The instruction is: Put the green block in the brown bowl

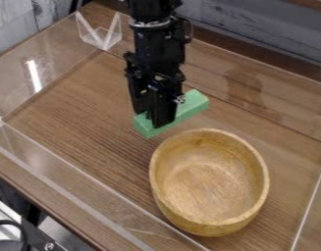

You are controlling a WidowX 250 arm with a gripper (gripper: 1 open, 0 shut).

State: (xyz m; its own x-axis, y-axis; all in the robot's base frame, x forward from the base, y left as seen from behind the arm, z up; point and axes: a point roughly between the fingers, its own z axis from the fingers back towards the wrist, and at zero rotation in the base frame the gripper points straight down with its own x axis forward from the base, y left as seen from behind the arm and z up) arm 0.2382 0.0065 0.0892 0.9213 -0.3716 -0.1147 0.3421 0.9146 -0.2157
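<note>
Arm: one, black, reaching down near-vertical from top of view. Gripper (pixel 156 116): fingers pointing down, clamped across green block (pixel 176 111). Green block: one, held just above wooden table (pixel 71 118), up-left of bowl rim, outside bowl. Brown bowl (pixel 210 180): one, upright, nothing inside.
</note>
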